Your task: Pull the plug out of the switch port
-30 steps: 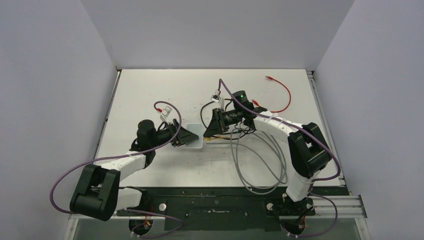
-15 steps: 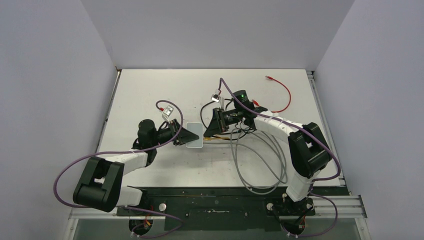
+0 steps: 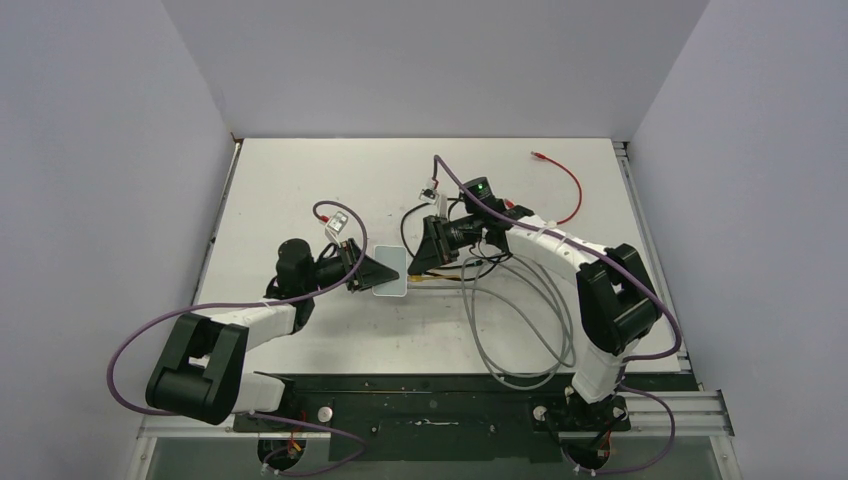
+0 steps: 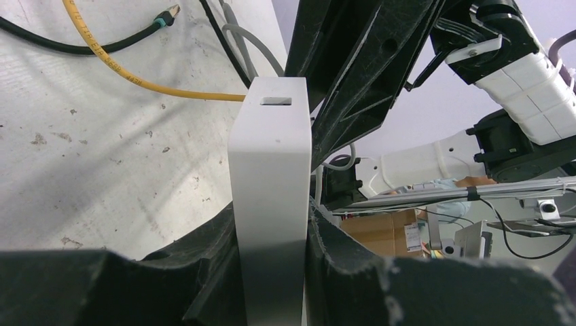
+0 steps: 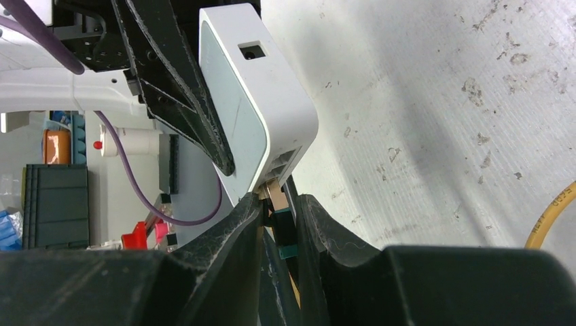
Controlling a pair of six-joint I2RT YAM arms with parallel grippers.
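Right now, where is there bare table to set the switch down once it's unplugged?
Bare: the far-left corner of the table, between back wall and left arm; also the near strip between left arm and grey cable loops. Crowded: around the switch, gripped by the left hand, with the right hand on its plug.

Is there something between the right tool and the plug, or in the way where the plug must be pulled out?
Nothing visible stands in the way. The right tool is shut on the plug at the port of the switch, and the left tool grips the switch from the opposite end.
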